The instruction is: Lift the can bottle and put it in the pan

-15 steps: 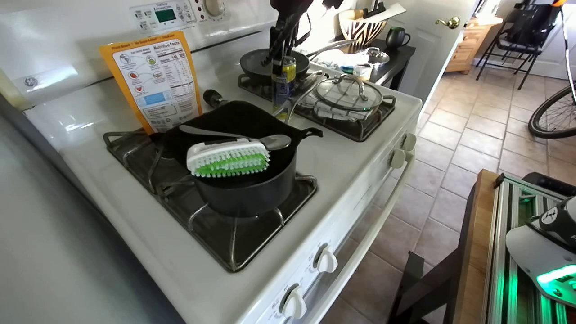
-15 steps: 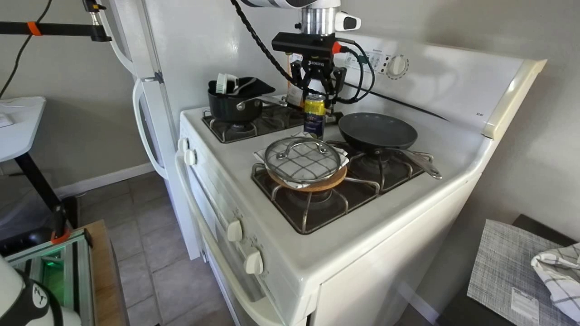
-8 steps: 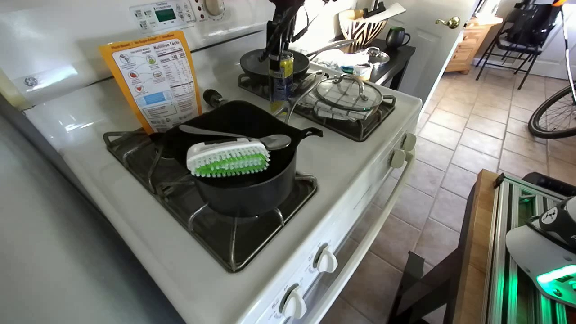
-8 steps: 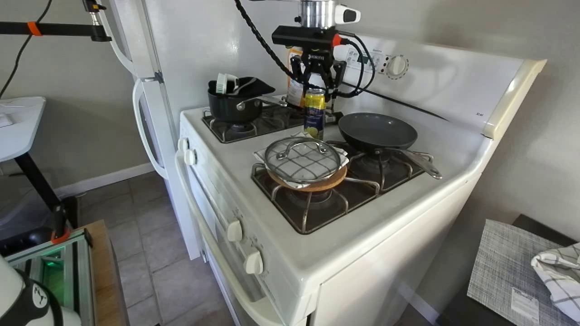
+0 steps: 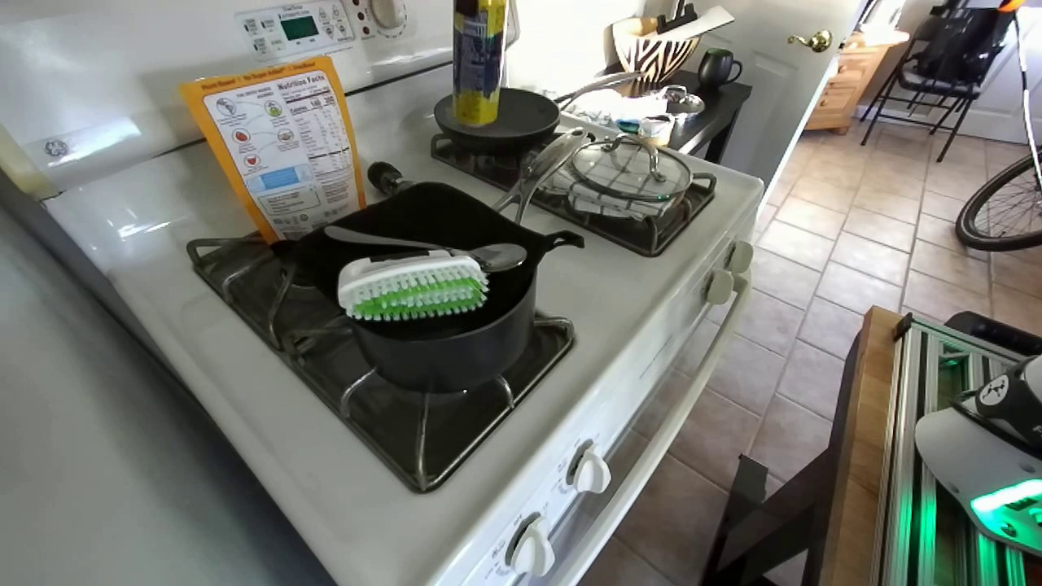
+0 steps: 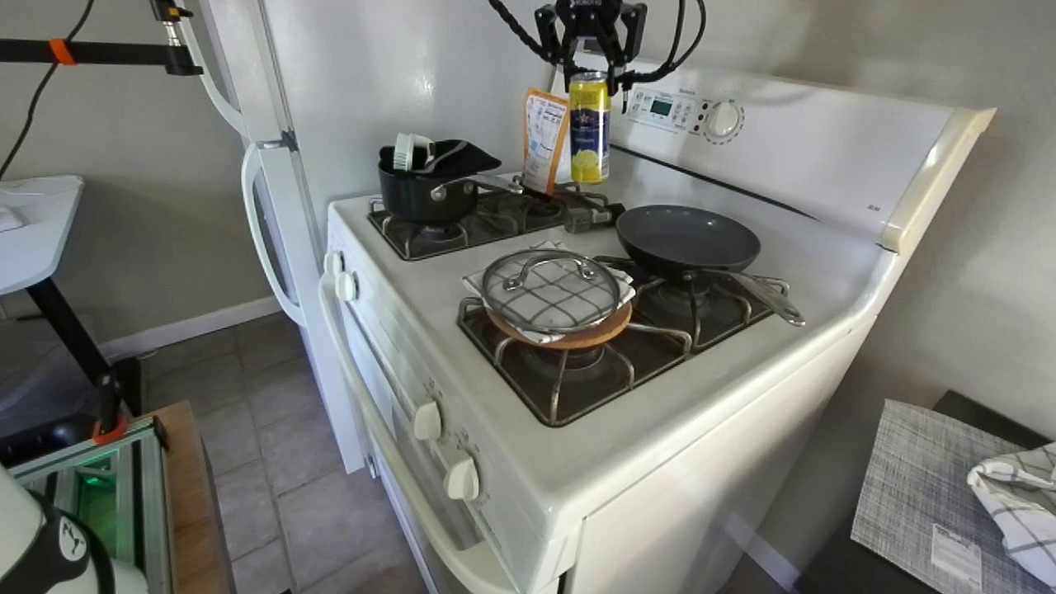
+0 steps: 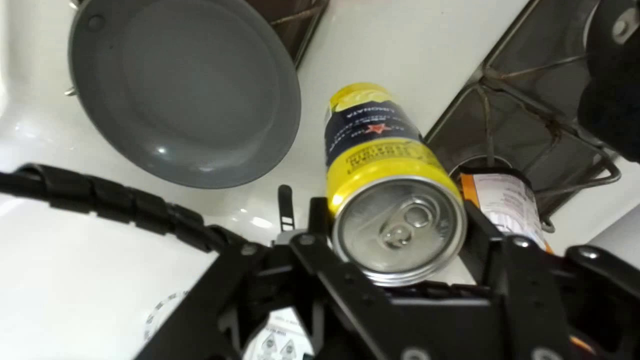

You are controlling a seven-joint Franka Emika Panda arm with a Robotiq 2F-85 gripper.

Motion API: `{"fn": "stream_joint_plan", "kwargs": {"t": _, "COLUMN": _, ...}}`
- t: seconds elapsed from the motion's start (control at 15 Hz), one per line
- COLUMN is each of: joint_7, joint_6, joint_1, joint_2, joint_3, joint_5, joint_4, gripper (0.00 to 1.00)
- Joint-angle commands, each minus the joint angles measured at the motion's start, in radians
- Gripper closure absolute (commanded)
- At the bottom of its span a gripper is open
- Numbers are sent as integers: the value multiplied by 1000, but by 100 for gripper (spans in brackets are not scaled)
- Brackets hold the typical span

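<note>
Can [image 6: 589,140] hangs upright in the gripper [image 6: 591,80], both jaws snug around its top. I'd move it over the grey pan [image 6: 690,238], then lower slowly.

1. A kitchen: a stove [image 6: 528,450] stands beside a fridge [image 6: 355,82].
2. A pot [image 5: 444,358], a pan [image 6: 685,235] and a food pouch [image 5: 281,163] stand on it.
3. On the tiled floor [image 5: 802,252], a bike wheel [image 5: 969,220], wooden drawers [image 5: 834,102] and a chair [image 5: 944,84] suggest a home.
</note>
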Motion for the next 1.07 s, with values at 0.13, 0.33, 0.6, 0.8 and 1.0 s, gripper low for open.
{"fn": "stream_joint_plan", "kwargs": {"t": 0.13, "joint_7": 13, "joint_6": -84, "joint_1": -58, "joint_2": 40, "joint_3": -47, "joint_5": 32, "joint_4": 218, "gripper": 62}}
{"fn": "stream_joint_plan", "kwargs": {"t": 0.33, "joint_7": 37, "joint_6": -65, "joint_1": -109, "joint_2": 102, "joint_3": -77, "joint_5": 85, "joint_4": 298, "gripper": 62}}
{"fn": "stream_joint_plan", "kwargs": {"t": 0.6, "joint_7": 65, "joint_6": -45, "joint_1": -158, "joint_2": 159, "joint_3": -84, "joint_5": 167, "joint_4": 329, "gripper": 62}}
{"fn": "stream_joint_plan", "kwargs": {"t": 0.8, "joint_7": 104, "joint_6": -41, "joint_1": -156, "joint_2": 178, "joint_3": -92, "joint_5": 128, "joint_4": 309, "gripper": 62}}
{"fn": "stream_joint_plan", "kwargs": {"t": 1.0, "joint_7": 139, "joint_6": -60, "joint_1": -155, "joint_2": 210, "joint_3": -94, "joint_5": 119, "joint_4": 322, "gripper": 62}}
